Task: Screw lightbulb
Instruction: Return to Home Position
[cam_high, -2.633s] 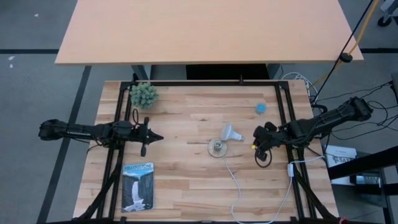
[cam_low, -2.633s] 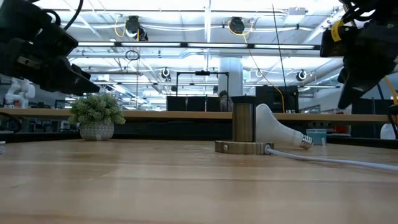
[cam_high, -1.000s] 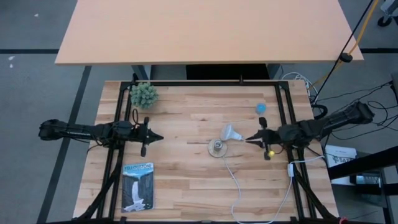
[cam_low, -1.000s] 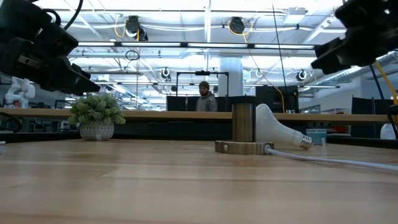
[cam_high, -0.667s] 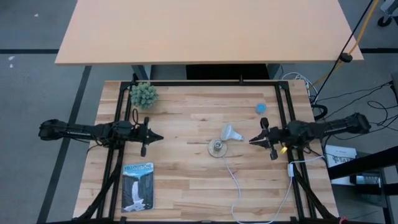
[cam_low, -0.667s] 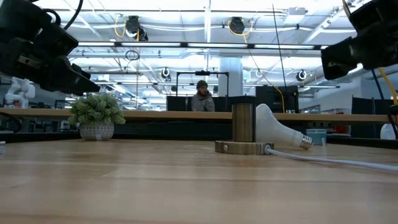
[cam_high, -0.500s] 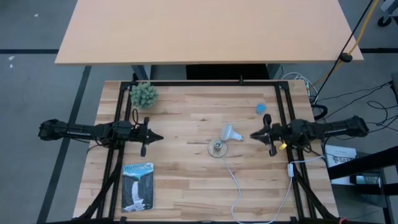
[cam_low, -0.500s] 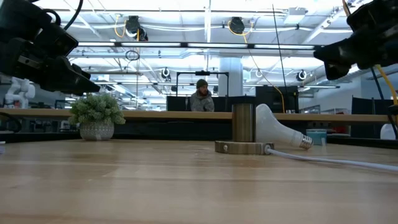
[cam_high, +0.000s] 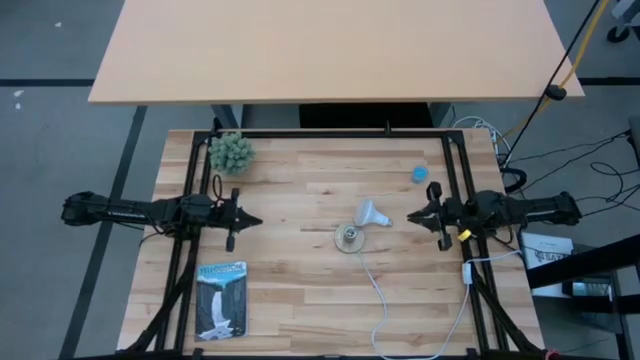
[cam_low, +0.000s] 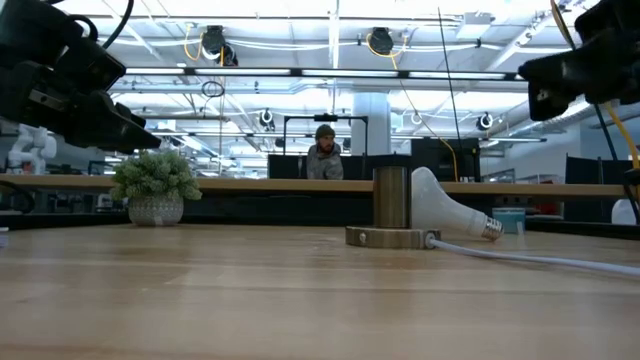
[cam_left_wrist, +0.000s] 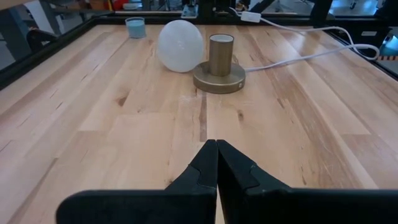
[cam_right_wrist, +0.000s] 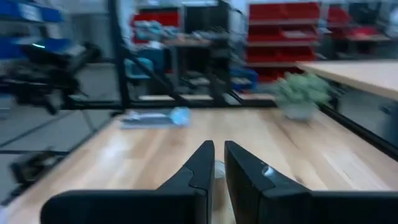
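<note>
While the lightbulb (cam_high: 371, 212) is lying beside its socket (cam_high: 349, 237), probably light, smooth and fragile, the nearly closed right gripper (cam_high: 414, 217) is hovering nearby; gripping the dome suits.

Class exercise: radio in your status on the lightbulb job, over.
Left end effector shut, parked left. Right end effector nearly closed, empty, right of the lightbulb. Lightbulb lying beside the socket, unscrewed. Nothing between.

A large robotics lab or workshop hall. Beyond the wooden bench (cam_low: 300, 300), the low view shows an open industrial ceiling (cam_low: 330, 40) with strip lights, hanging cable reels (cam_low: 213, 42) and a person (cam_low: 324, 155) at distant workstations. Red storage racks (cam_right_wrist: 283, 37) line the far wall.
</note>
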